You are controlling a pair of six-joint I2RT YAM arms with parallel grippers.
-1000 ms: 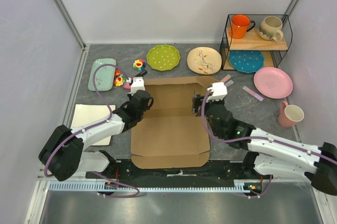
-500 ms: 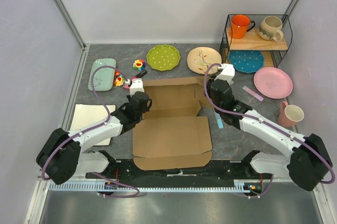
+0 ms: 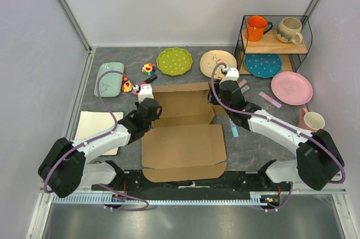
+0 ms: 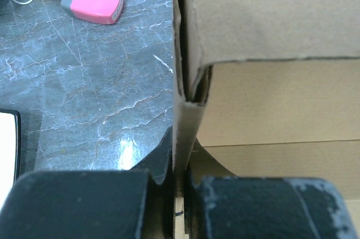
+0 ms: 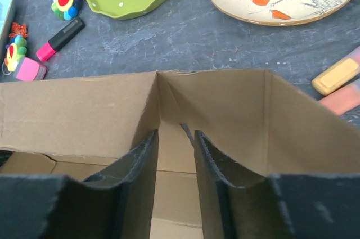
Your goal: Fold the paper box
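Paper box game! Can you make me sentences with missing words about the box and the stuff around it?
1. The colour of the paper box is ___.
2. The fingers pinching its thin side wall belong to the ___ arm.
3. The dotted plate on the table beyond the box is ___.
4. On the top shelf of the rack, the mug beside the beige mug is ___.

Missing words: brown; left; green; orange.

The paper box (image 3: 183, 143) is brown, green plate (image 3: 174, 61) white-dotted, cream plate (image 3: 217, 63) perhaps bird-painted.
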